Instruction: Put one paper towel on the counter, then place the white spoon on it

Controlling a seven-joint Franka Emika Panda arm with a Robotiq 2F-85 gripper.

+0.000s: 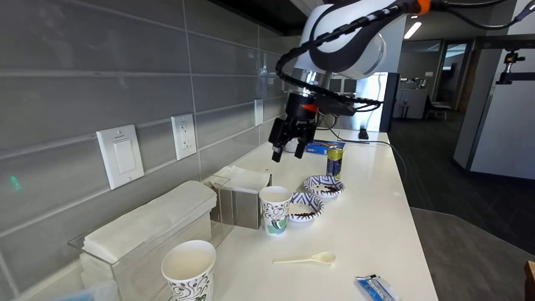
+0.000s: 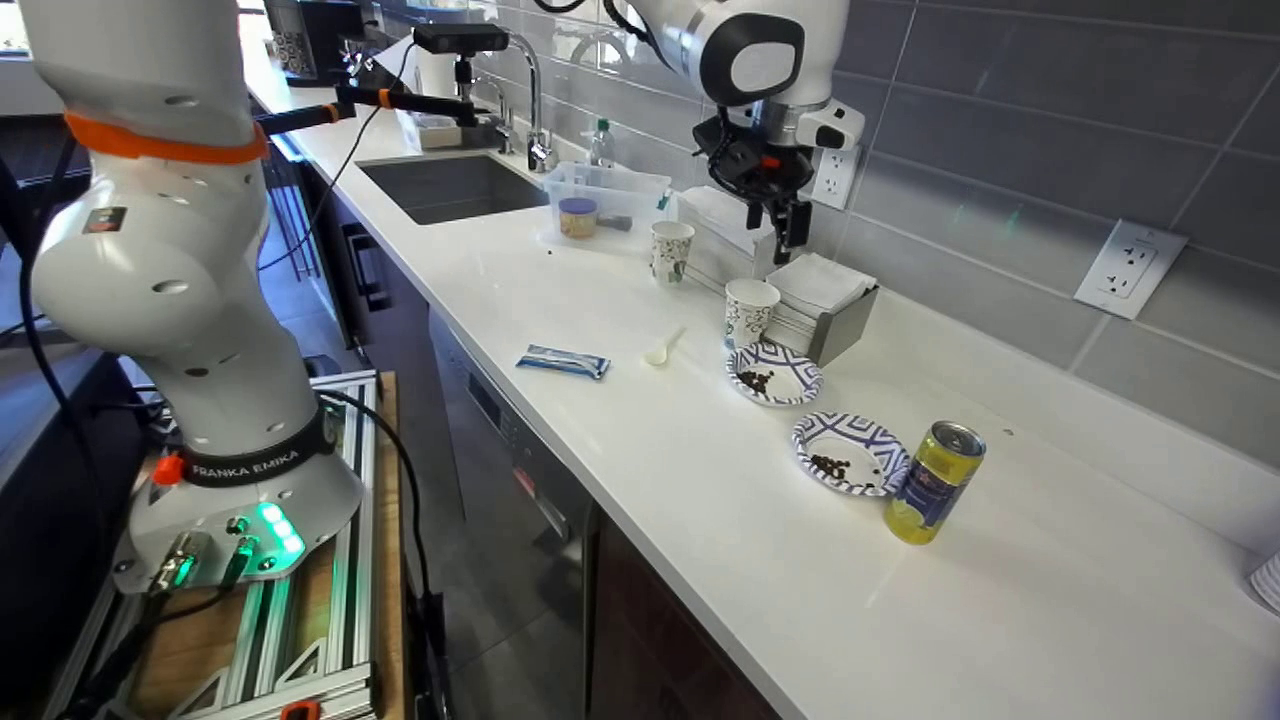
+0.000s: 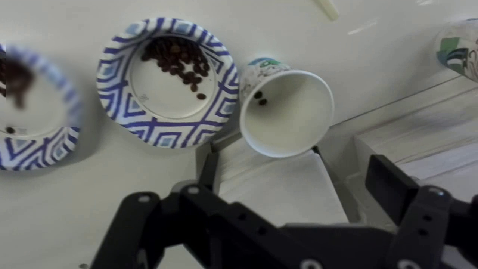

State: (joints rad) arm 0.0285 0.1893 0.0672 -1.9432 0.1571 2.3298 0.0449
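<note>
The white spoon (image 1: 307, 258) lies on the white counter (image 1: 363, 221). It also shows in an exterior view (image 2: 662, 350), and only its handle end (image 3: 328, 9) shows in the wrist view. A stack of white paper towels (image 1: 242, 179) sits in a grey holder near the wall, also in an exterior view (image 2: 822, 283) and the wrist view (image 3: 276, 186). A longer towel stack (image 1: 154, 219) sits in a clear holder beside it. My gripper (image 1: 288, 154) is open and empty, above the grey holder. In the wrist view its fingers (image 3: 298, 175) stand apart over that stack.
A paper cup (image 1: 276, 209) stands close in front of the grey holder. Another cup (image 1: 190, 267) stands by the clear holder. Two patterned bowls (image 2: 775, 375) (image 2: 850, 455) hold dark beans. A can (image 2: 935, 485) and a blue wrapped bar (image 2: 563, 362) are on the counter. The tiled wall is behind.
</note>
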